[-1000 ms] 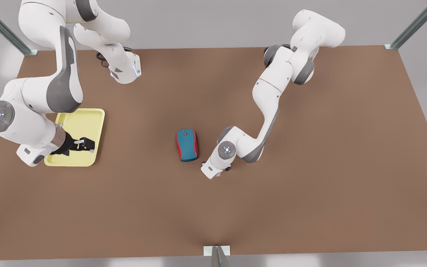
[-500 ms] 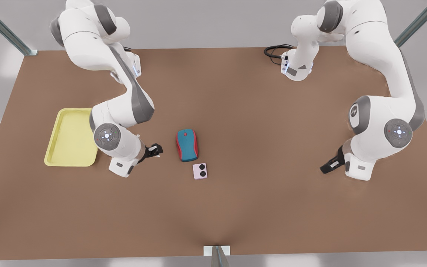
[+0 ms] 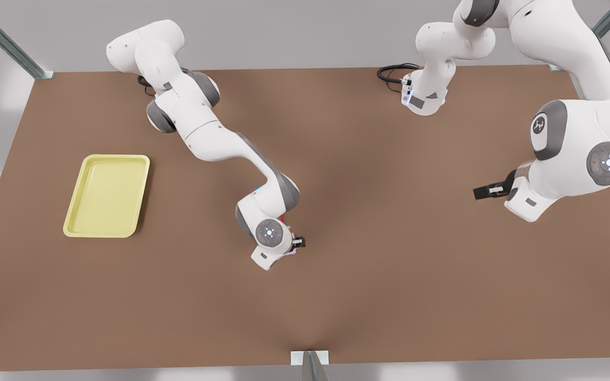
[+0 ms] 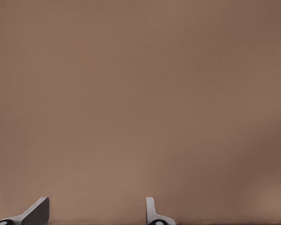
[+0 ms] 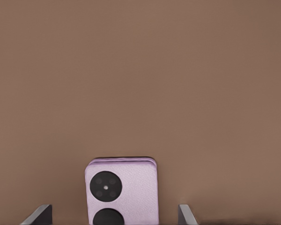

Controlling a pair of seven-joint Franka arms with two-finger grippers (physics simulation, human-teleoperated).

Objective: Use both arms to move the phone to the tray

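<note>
right wrist: phone (image 5: 122, 192) btwn open fingers (image 5: 40, 214)

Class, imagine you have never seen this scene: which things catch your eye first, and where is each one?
First, the white arm bent low over mid-table, its right claw spread open either side of the pale lilac phone on the brown table. Next, the empty pale yellow tray at the front view's left. Last, the other arm waiting at the front view's right, its left claw open above bare table.
</note>
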